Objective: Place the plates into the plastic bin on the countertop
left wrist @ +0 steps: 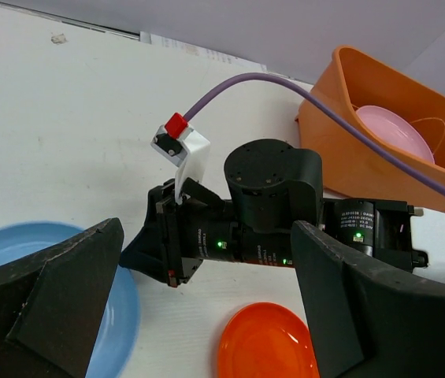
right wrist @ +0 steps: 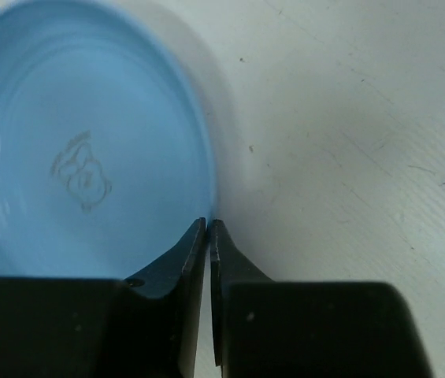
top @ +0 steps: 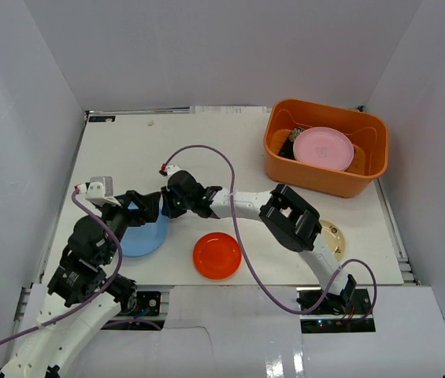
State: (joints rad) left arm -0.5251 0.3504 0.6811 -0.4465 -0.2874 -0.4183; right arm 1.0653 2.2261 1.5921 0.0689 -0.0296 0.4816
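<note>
No words or numbers can be read. The light blue plate point(right wrist: 88, 87) has a faint little drawing point(right wrist: 80, 169) in its middle. The label point(left wrist: 357, 214) on the right arm is too tiny to read.

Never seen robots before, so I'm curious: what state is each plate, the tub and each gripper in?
Orange bin: upright, holding two plates.
Pink plate: in the bin.
Dark plate: in the bin too.
Light blue plate: flat on the table.
Red-orange plate: flat on the table, untouched.
Cream plate: on the table, partly under the right arm.
Left gripper: open, empty.
Right gripper: shut, tips at the light blue plate's rim.
</note>
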